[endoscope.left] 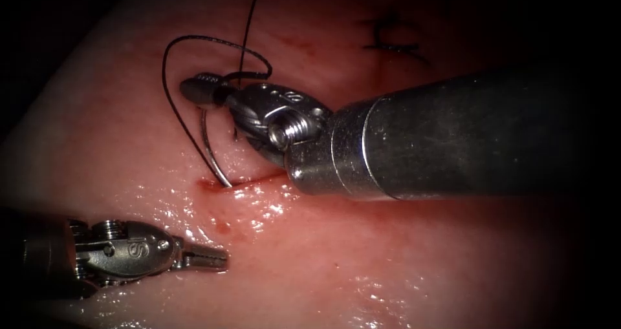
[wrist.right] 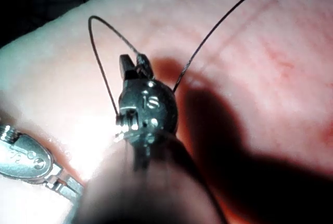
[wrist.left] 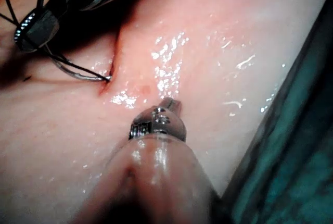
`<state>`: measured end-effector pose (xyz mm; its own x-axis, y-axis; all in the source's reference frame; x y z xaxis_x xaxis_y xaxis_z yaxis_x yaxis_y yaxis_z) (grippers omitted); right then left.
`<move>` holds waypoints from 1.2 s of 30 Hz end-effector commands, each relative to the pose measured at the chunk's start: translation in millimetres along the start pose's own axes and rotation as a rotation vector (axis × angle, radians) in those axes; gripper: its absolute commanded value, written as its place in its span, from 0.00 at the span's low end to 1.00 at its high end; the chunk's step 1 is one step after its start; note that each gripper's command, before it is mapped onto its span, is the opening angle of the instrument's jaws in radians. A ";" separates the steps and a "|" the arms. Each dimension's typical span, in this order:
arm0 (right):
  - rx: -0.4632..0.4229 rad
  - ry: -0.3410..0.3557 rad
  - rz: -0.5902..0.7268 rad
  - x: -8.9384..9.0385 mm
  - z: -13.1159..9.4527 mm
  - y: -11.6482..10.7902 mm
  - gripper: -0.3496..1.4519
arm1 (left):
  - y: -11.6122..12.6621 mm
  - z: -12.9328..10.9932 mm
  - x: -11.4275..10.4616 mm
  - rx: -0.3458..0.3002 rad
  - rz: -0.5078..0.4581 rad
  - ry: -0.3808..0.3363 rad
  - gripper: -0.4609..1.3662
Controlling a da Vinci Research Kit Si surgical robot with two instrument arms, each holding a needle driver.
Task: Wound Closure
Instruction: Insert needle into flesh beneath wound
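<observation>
tissue (endoscope.left: 401, 264) lies under both tools. left end effector (endoscope.left: 206, 258), jaws pressed together and holding nothing, sits below-left of the cut (endoscope.left: 249, 181). needle (endoscope.left: 212, 149) curves down, long axis near vertical, tip at the cut's left end. right end effector (endoscope.left: 204, 88) pinches the needle's upper end, thread (endoscope.left: 169, 90) looping around it.

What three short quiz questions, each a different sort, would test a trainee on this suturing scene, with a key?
1. True or false: the left gripper holds the needle.
2. Where is the needle's tip? A) in the tissue at the cut; B) lying loose on the tissue; C) in the left gripper.
3. Fill in: the right gripper holds the needle near the end where the ___ joins.

Key: 1 false, it holds nothing; 2 A; 3 thread.
</observation>
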<state>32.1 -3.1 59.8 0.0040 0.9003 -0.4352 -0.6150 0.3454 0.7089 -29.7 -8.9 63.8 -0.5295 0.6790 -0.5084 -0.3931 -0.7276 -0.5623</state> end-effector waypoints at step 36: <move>1.043 0.334 -0.623 0.6 1.1 8.0 0.80 | 0.3 -0.9 -0.3 -0.009 0.003 -0.007 0.06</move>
<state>28.0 0.8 65.8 -0.2215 0.4489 -0.8657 0.3294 0.8700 0.3669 -29.0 -9.3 63.2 -0.5364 0.6759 -0.5055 -0.3889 -0.7294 -0.5628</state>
